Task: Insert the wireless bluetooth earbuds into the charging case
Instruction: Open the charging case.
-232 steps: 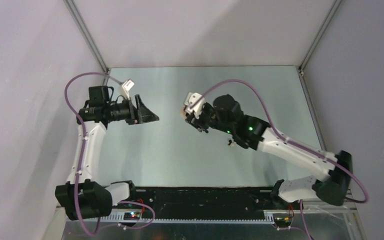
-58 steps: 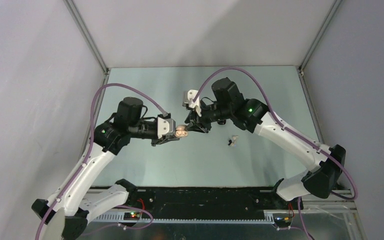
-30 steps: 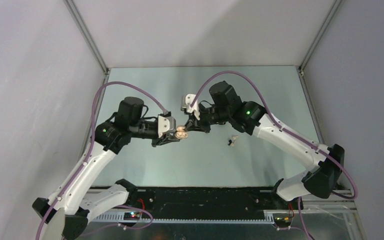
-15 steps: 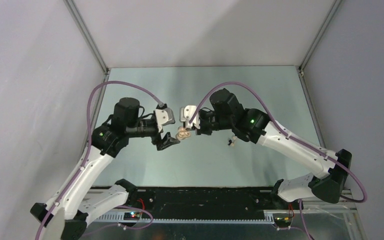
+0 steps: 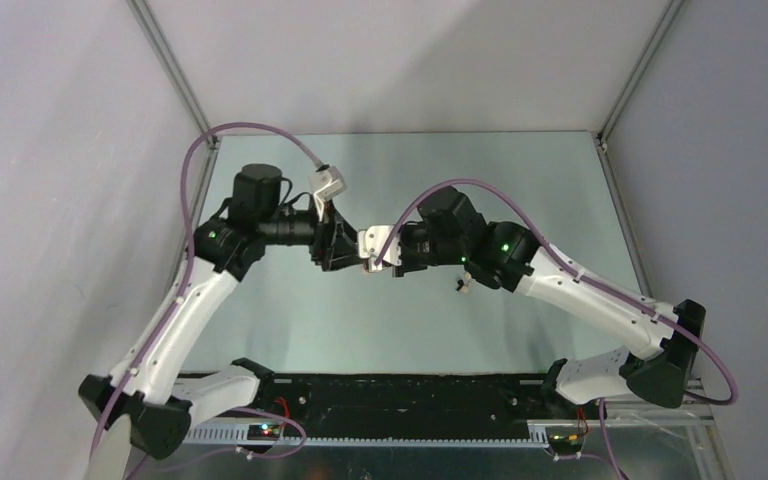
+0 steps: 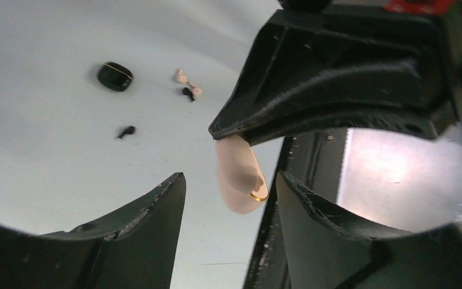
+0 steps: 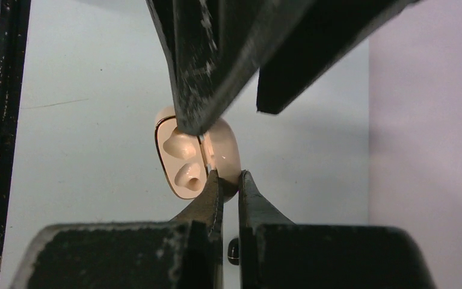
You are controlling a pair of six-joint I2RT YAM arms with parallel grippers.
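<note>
The right gripper (image 7: 228, 177) is pinched tight on an edge of the open pink case (image 7: 195, 159), holding it in the air above the table (image 6: 36, 156) with its two moulded wells facing out. The left gripper (image 6: 230, 179) faces that case with its jaws spread wide and nothing in them. One of its fingers (image 7: 198, 90) overlaps the top of the case in the right wrist view; whether it touches cannot be told. In the left wrist view, out to the left of the pink case and well apart from it, one black earbud (image 6: 126, 130) lies alone on the table and the other black earbud (image 6: 187, 93) lies just beside two pink buds (image 6: 180, 76). A black case (image 6: 115, 76) lies near them
</note>
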